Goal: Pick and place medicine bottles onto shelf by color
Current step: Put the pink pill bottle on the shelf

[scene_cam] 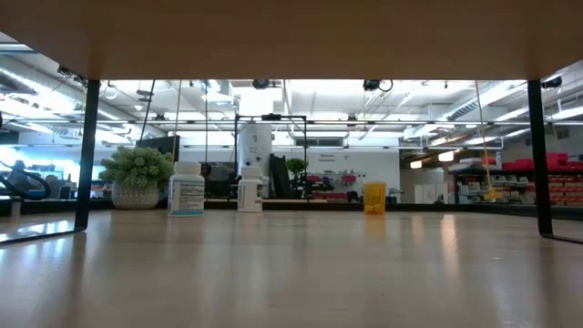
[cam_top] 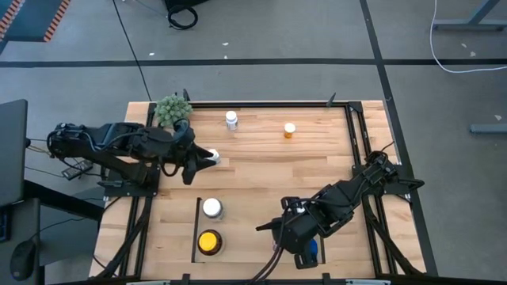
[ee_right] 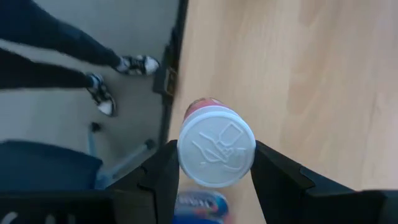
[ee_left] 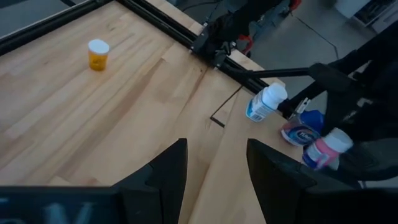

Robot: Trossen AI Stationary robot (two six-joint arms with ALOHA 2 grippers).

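Right gripper [cam_top: 306,250], lower right of the high view, clamped on an upright white-capped pink bottle [ee_right: 216,148]; shelf [cam_top: 196,229] beneath it, already holding three; left gripper [ee_left: 216,150], jaws apart and empty, beside a standing white bottle [cam_top: 214,156], centre left.

Light wood shelf [cam_top: 261,170] with black rails, white-capped white bottle [cam_top: 211,207], yellow-capped amber bottle [cam_top: 209,241], small orange bottle [cam_top: 290,131], green plant [cam_top: 172,109].
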